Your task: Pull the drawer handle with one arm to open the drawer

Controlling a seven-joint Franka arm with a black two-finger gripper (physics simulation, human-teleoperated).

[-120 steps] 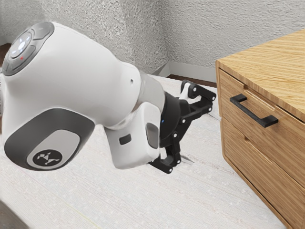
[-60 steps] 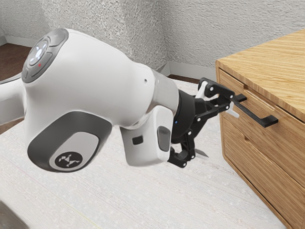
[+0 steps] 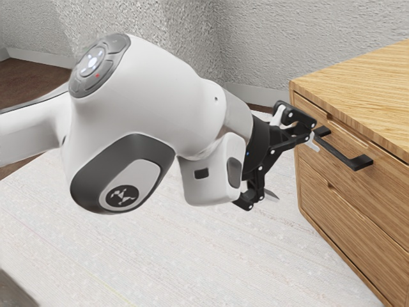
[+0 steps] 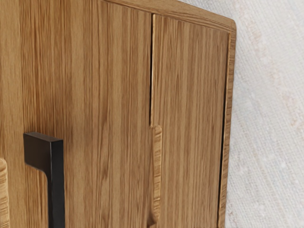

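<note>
Drawer handle [image 3: 342,151] lies just beside the pincer [image 3: 291,169]; pincer spread wide, gripping nothing.

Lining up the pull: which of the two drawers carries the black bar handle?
The upper drawer: its black bar handle stands off the front. The lower drawer has only a notch in its top edge.

Drawer front [image 4: 95,71] grained wood; handle [image 4: 54,190] matt black.
</note>
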